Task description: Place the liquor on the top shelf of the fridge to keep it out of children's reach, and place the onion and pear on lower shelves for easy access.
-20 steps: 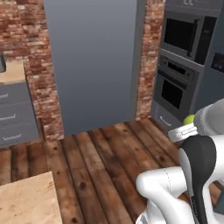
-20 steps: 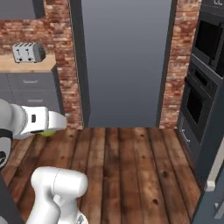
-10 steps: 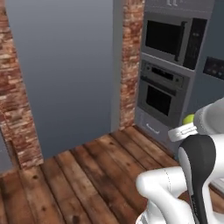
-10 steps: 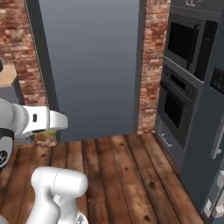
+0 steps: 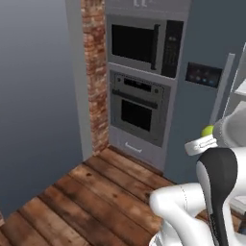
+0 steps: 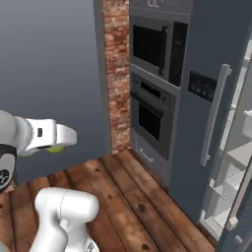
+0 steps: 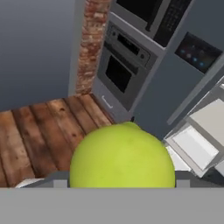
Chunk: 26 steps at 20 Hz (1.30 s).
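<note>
Yellow-green, the pear (image 7: 122,155) sits clamped in the gripper (image 7: 122,186), jaws closed on its sides, so it travels with the arm while the base carries it. It rides at chest height (a sliver shows beside the wrist in both base views). Ahead, the fridge (image 6: 209,123) stands open, white lower shelves (image 7: 194,146) exposed for placement.

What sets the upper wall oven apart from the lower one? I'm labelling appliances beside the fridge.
The upper wall oven has a dark control strip down its right side; the lower wall oven has none there. The lower wall oven has a grey drawer panel under it, while the upper wall oven sits directly above the lower. Both have black fronts in grey frames, stacked between the brick column and the fridge.
</note>
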Available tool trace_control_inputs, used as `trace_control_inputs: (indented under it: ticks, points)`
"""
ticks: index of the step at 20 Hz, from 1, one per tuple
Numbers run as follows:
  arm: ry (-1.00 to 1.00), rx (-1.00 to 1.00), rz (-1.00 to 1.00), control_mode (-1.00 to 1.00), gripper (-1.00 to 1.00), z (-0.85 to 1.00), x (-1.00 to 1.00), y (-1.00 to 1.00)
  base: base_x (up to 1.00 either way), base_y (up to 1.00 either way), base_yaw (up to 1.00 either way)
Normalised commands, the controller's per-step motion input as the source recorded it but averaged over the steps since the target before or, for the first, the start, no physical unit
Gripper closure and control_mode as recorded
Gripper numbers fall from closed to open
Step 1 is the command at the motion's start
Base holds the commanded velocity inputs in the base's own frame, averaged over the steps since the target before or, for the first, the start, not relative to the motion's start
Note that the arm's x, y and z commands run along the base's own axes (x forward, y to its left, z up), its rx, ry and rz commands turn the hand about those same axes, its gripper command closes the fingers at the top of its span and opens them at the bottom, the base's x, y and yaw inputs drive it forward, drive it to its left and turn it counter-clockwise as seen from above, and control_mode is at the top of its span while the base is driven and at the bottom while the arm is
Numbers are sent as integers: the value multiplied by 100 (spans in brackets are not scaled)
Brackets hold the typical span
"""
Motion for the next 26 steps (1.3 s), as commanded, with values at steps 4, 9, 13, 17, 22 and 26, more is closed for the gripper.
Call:
trace_control_inputs:
  ticks: [4, 9, 13, 17, 22, 26]
  points:
    - [0, 0, 0, 100, 100, 0, 0, 0, 51, 0, -64]
    - [0, 0, 0, 100, 100, 0, 0, 0, 38, 0, -70]
    - [0, 0, 0, 100, 100, 0, 0, 0, 43, 0, -70]
    - [0, 0, 0, 100, 100, 0, 0, 0, 56, 13, -66]
    - [0, 0, 0, 100, 100, 0, 0, 0, 57, 43, -54]
    - [0, 0, 0, 100, 100, 0, 0, 0, 51, 73, -34]
